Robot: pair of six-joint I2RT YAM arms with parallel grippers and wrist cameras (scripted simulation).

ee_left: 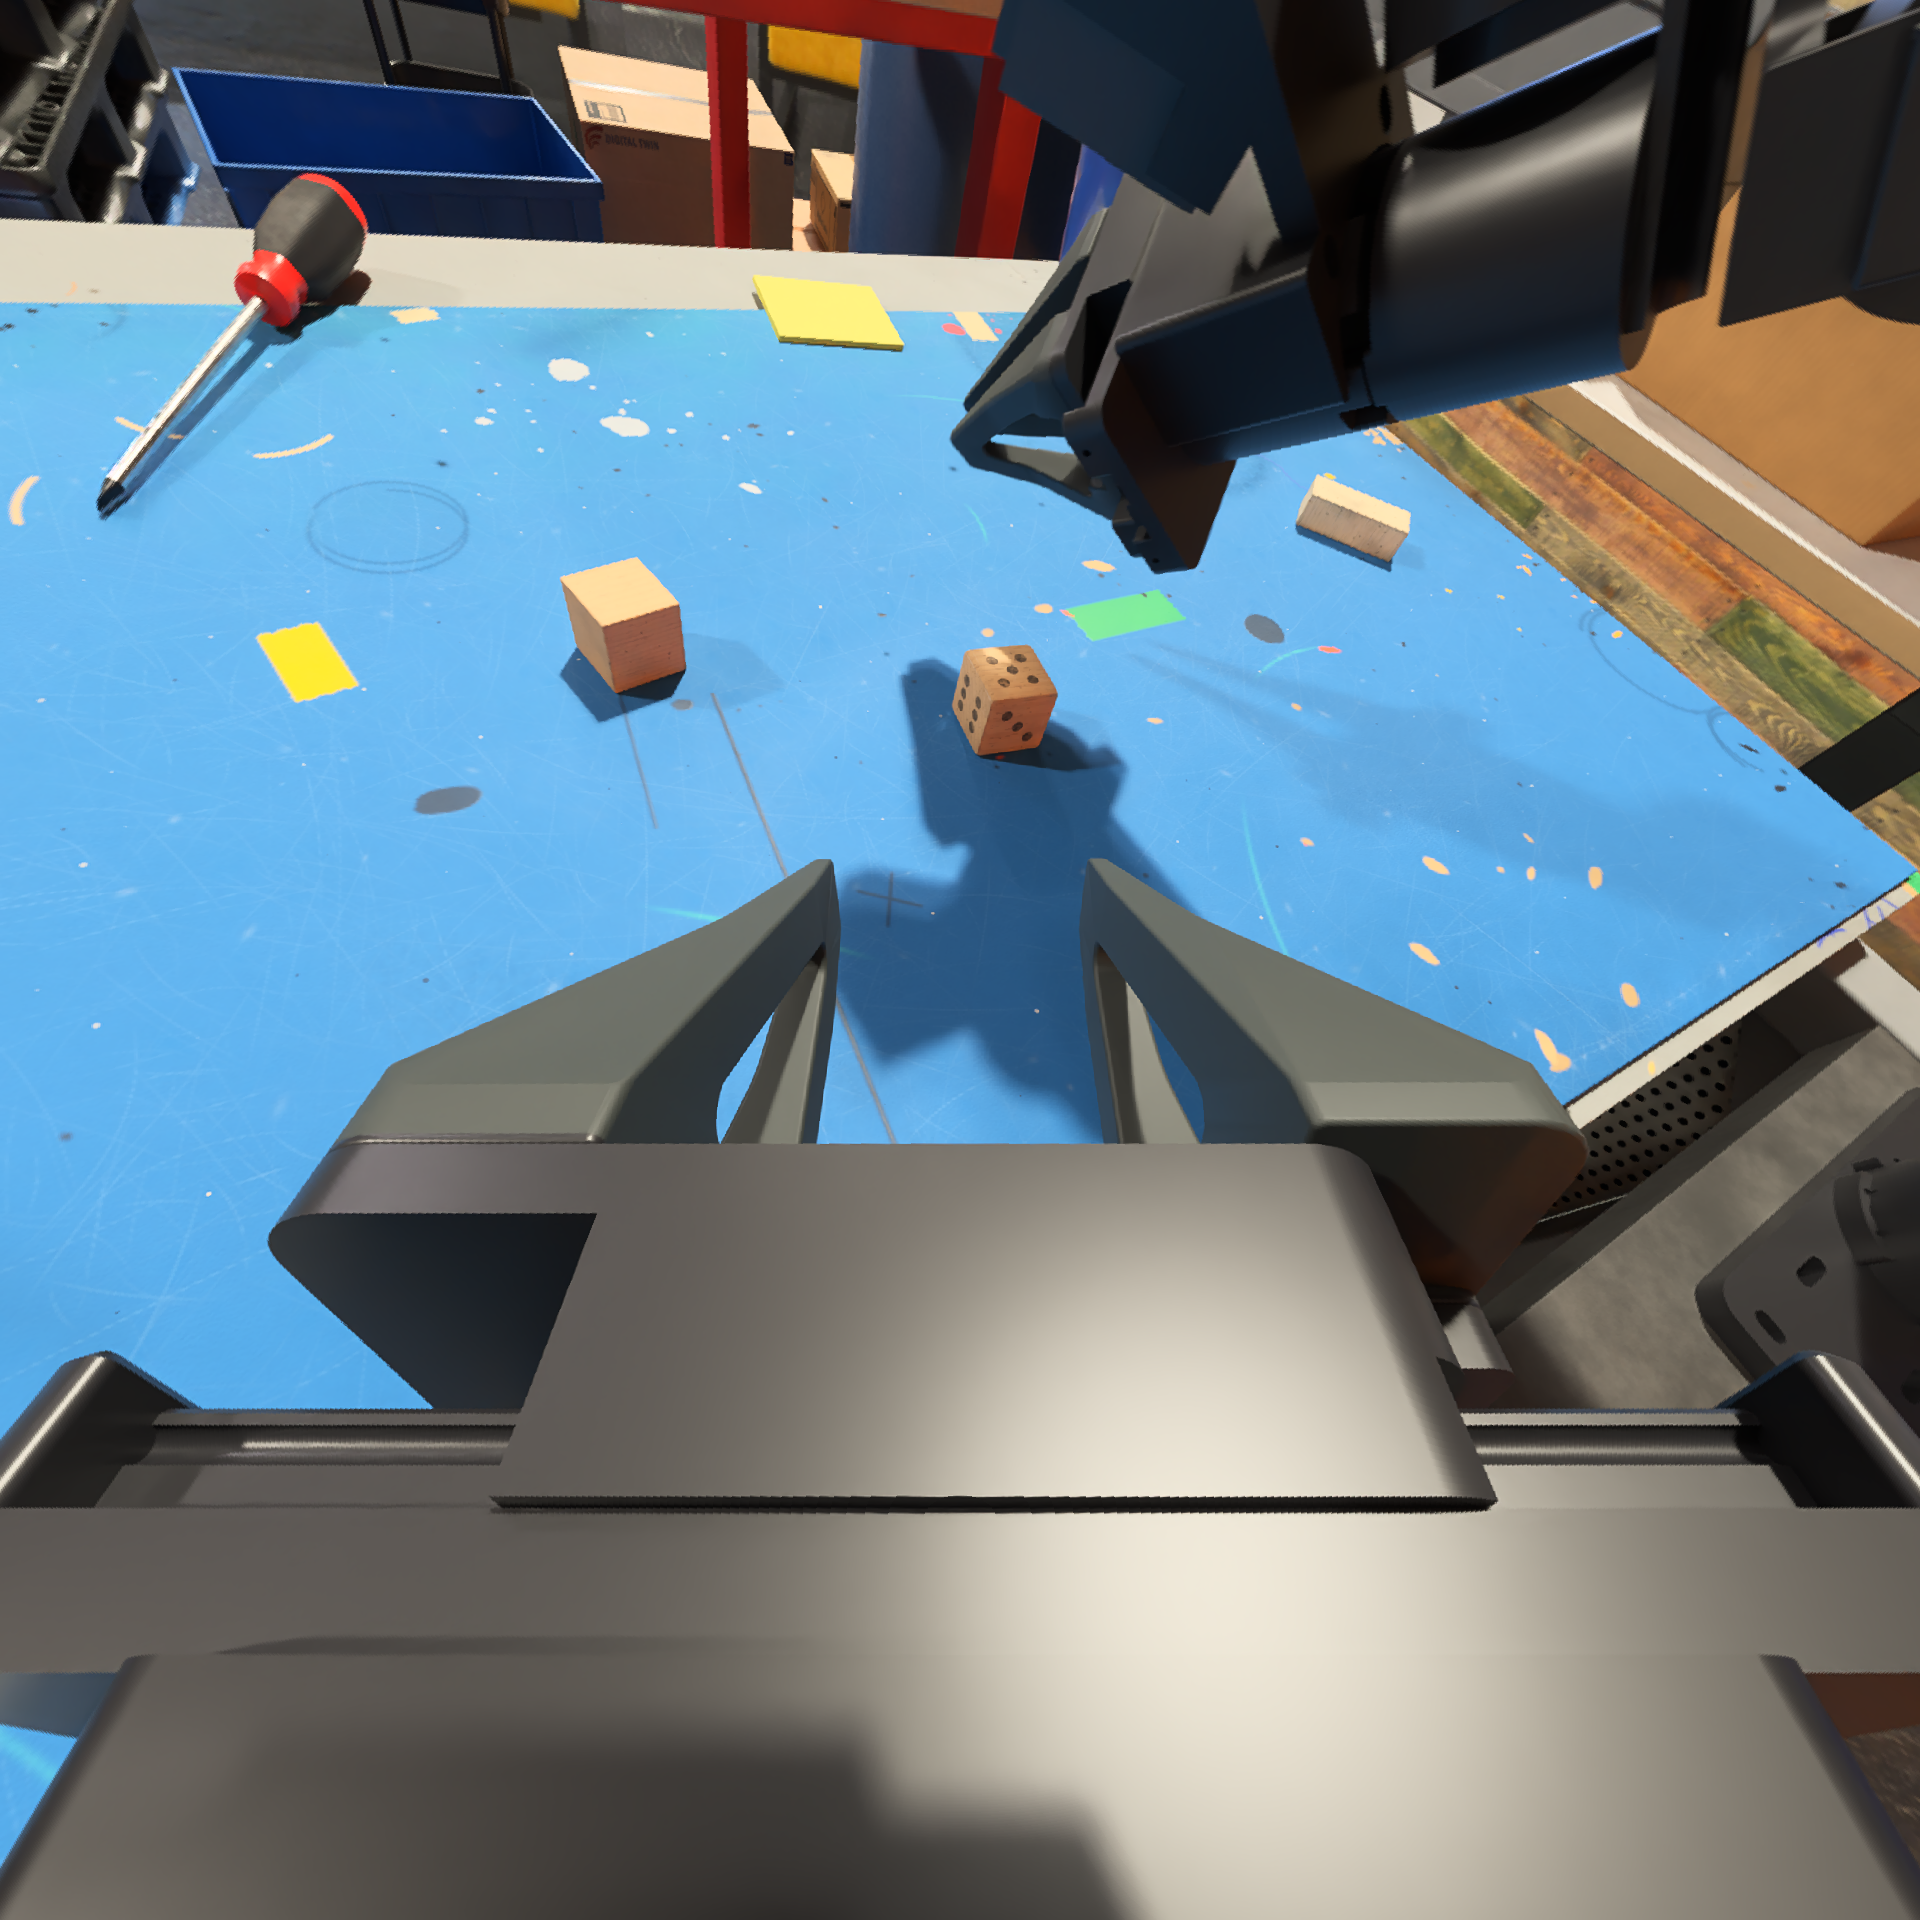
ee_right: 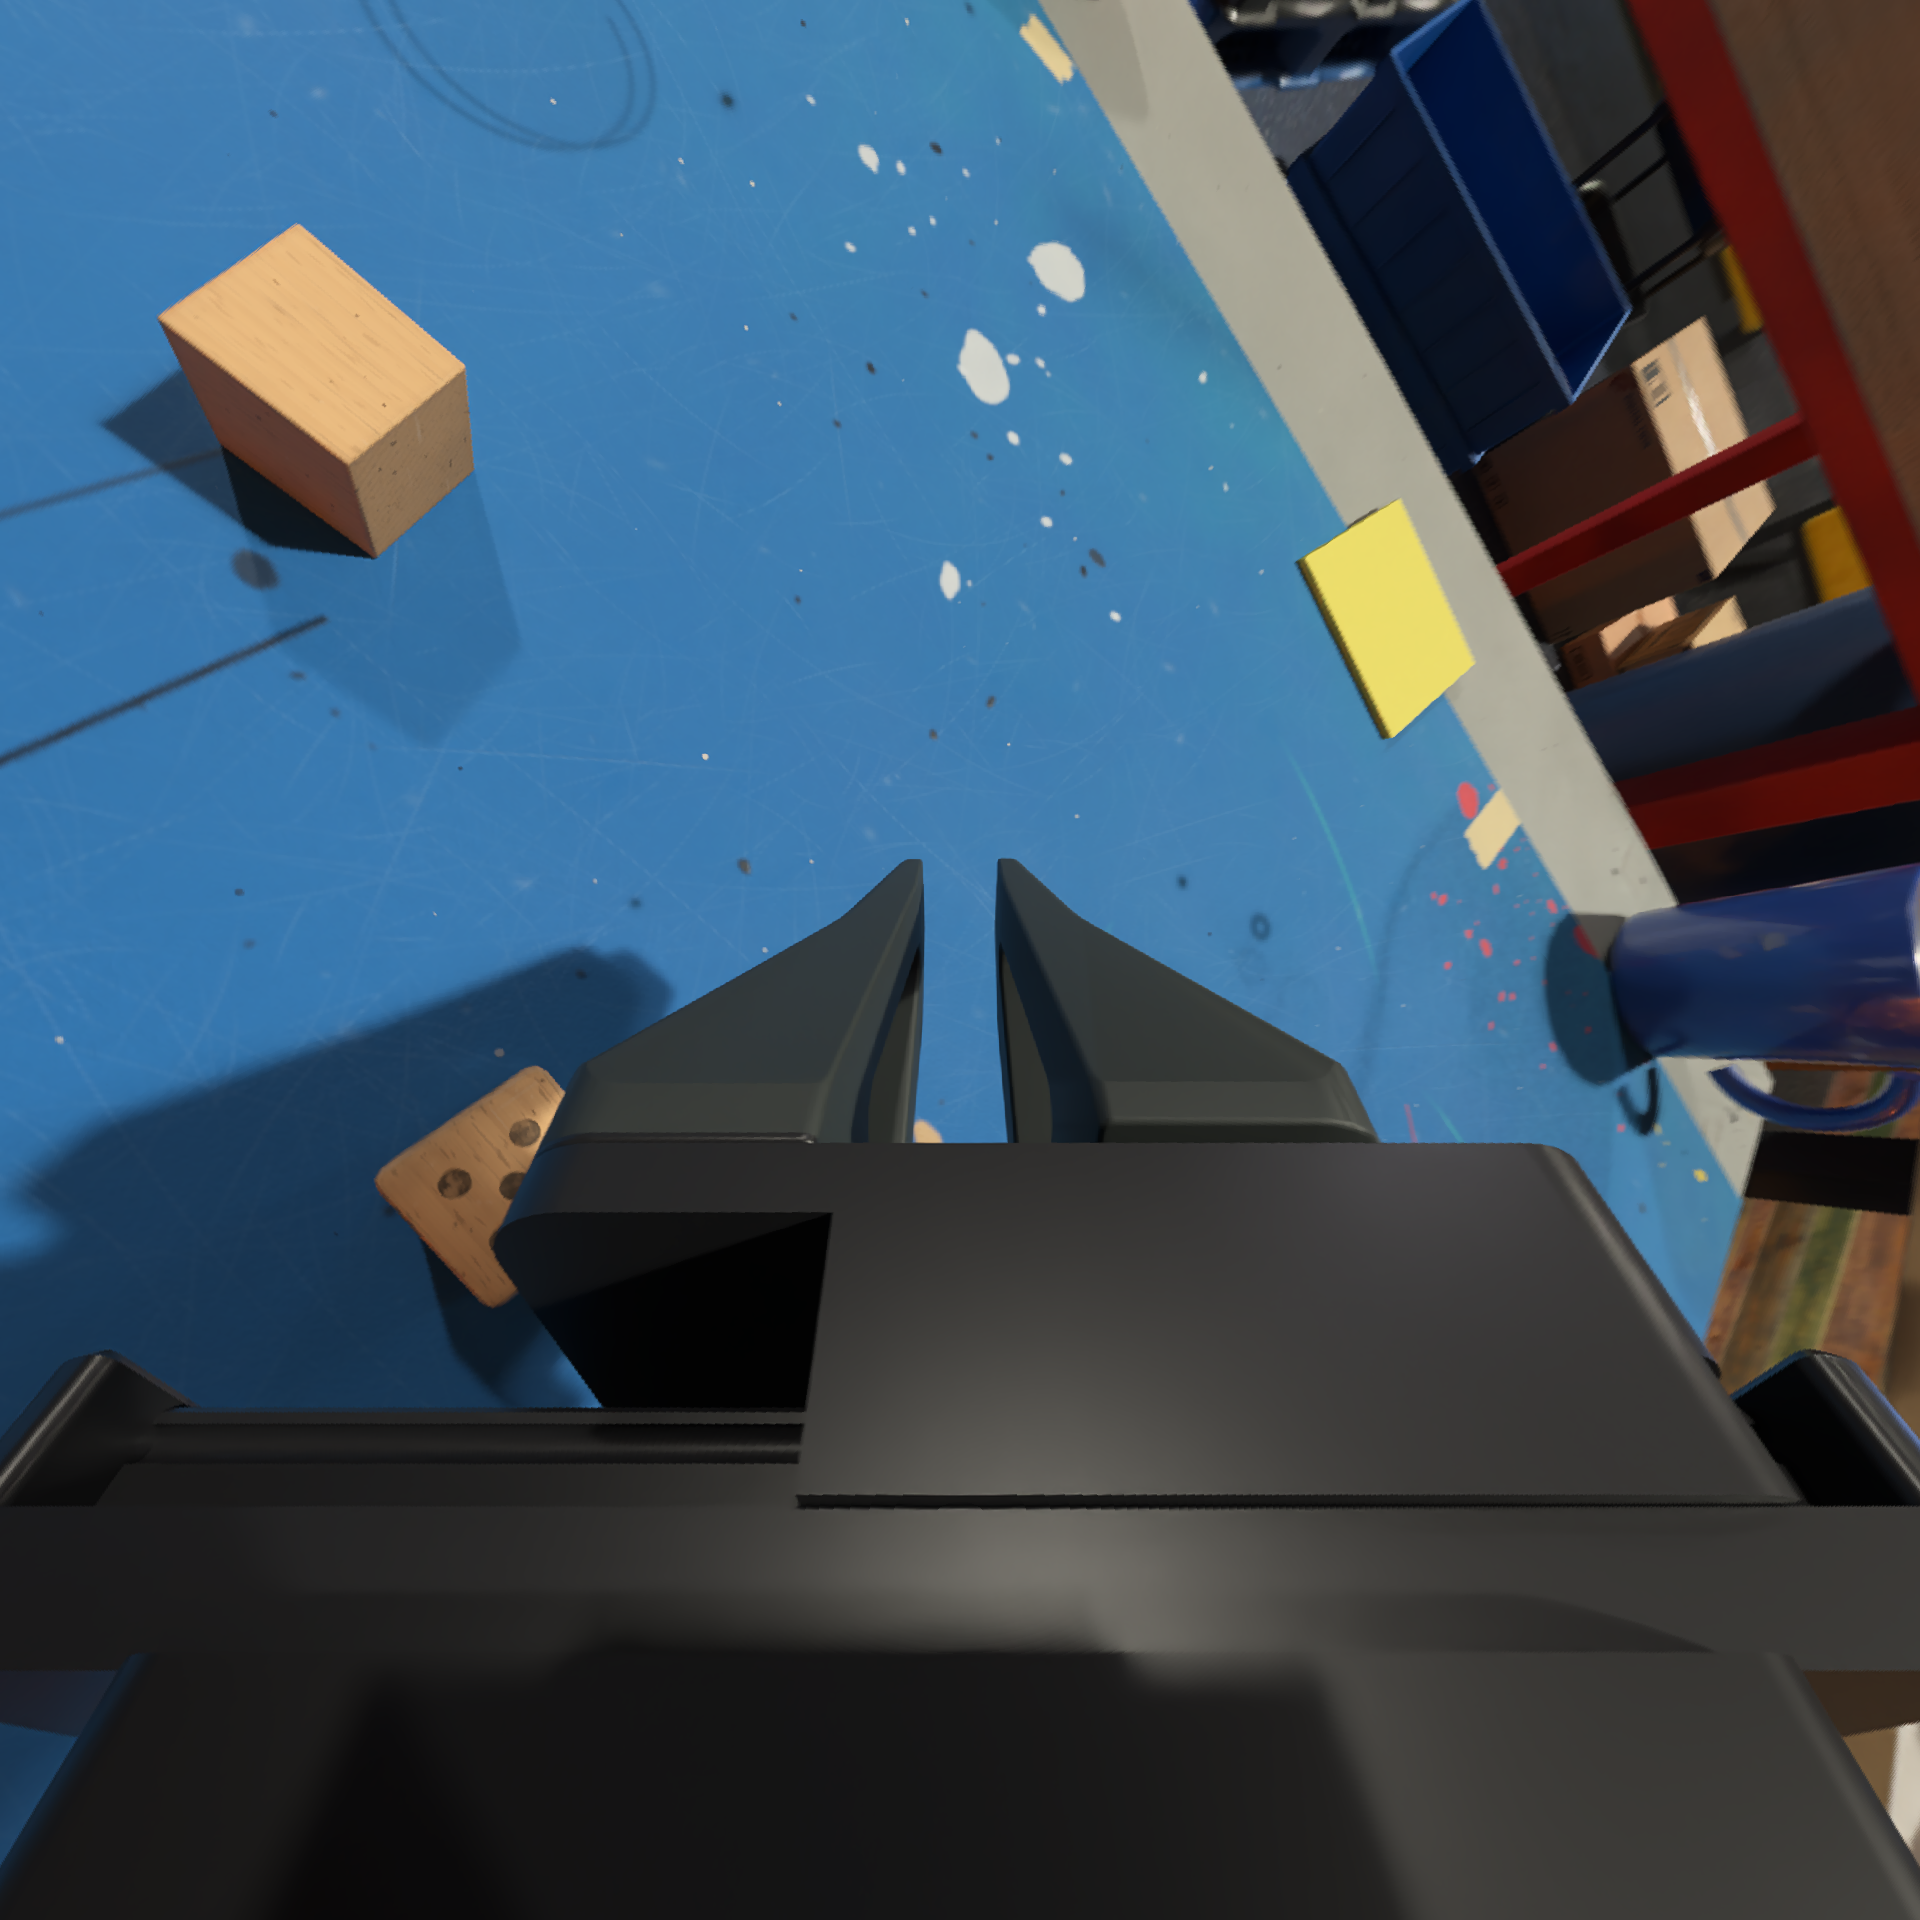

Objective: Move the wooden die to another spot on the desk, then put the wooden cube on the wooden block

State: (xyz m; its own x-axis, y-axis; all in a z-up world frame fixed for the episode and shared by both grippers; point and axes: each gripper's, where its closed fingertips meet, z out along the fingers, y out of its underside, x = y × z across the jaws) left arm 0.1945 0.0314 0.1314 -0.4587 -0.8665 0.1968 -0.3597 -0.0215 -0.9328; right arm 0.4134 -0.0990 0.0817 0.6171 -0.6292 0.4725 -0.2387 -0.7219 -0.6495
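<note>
The wooden die [ee_left: 1003, 698] sits on the blue mat, ahead of my left gripper [ee_left: 961, 883], which is open and empty low over the mat. The wooden cube [ee_left: 623, 623] stands to the die's left. The pale wooden block [ee_left: 1351, 516] lies at the far right. My right gripper [ee_right: 958, 873] is shut and empty, with a narrow slit between its fingers, and hovers above the mat. In its view the die [ee_right: 468, 1184] is half hidden under the gripper body and the cube [ee_right: 322, 384] is at upper left. The right gripper [ee_left: 982, 442] hangs above and beyond the die.
A red-and-black screwdriver [ee_left: 229, 332] lies at the far left. A yellow pad [ee_left: 826, 312] sits at the far edge and also shows in the right wrist view [ee_right: 1387, 613]. A blue mug [ee_right: 1766, 977] stands near that edge. The mat's right edge [ee_left: 1714, 717] is close to the block.
</note>
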